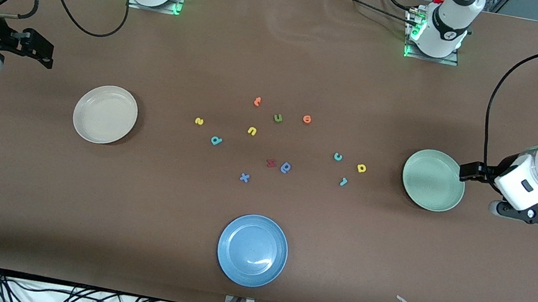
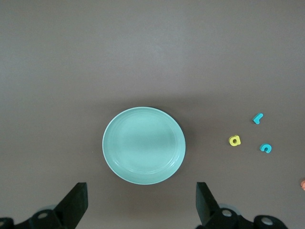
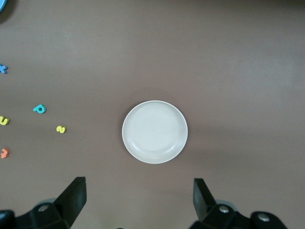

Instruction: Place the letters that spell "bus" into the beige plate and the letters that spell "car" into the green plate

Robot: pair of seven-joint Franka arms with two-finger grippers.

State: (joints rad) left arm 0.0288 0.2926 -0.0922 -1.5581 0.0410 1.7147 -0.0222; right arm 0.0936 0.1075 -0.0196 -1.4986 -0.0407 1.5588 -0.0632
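Now left gripper point(image 2: 141, 202) above green plate point(image 2: 143, 145), letterless

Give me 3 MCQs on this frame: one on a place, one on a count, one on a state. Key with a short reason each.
1. Which plate lies nearest the front camera?
A. beige plate
B. green plate
C. blue plate

2. How many letters lie in the green plate?
A. none
B. one
C. three

3. How do the fingers of the left gripper stand?
A. shut on a letter
B. open, holding nothing
C. shut on the plate rim

Key:
1 C: the blue plate sits lowest in the front view, below the beige plate and the green plate.
2 A: its bowl is bare; the teal c, yellow a and teal r lie on the table beside it.
3 B: the left gripper shows its fingers spread wide above the table with nothing between them.
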